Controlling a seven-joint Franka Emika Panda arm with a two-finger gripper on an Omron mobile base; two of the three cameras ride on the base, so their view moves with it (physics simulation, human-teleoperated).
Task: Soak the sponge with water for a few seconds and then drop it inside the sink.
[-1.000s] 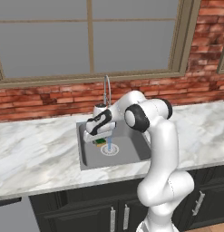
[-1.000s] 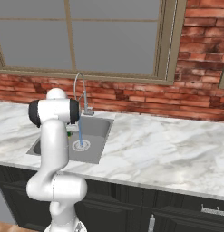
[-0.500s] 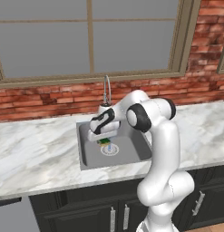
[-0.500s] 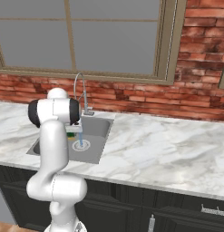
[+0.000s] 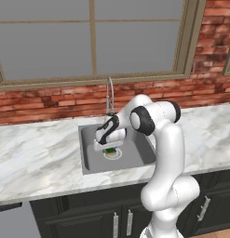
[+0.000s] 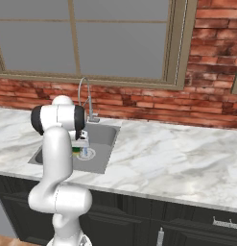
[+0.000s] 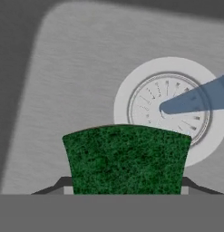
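My gripper (image 5: 107, 148) hangs low inside the sink (image 5: 139, 149), shut on the sponge (image 5: 110, 151). In the hand view the sponge (image 7: 127, 158) shows its dark green face, pinched from both sides by the fingertips (image 7: 63, 186). Just past it lies the round silver drain (image 7: 145, 105). The water (image 7: 199, 99) is a pale-blue stream that lands on the drain's middle, clear of the sponge. From the right base view the sponge (image 6: 76, 152) sits beside the stream (image 6: 85, 150), under the gooseneck tap (image 6: 83, 91).
White marble counter (image 5: 37, 160) surrounds the basin (image 6: 104, 137). Behind the tap (image 5: 109, 93) run a brick wall and a window. The sink's grey floor (image 7: 72, 77) spreads left of the drain, its rounded corner at the upper left.
The hand has sunk lower into the basin with the sponge still held, ending close over the drain beside the stream.
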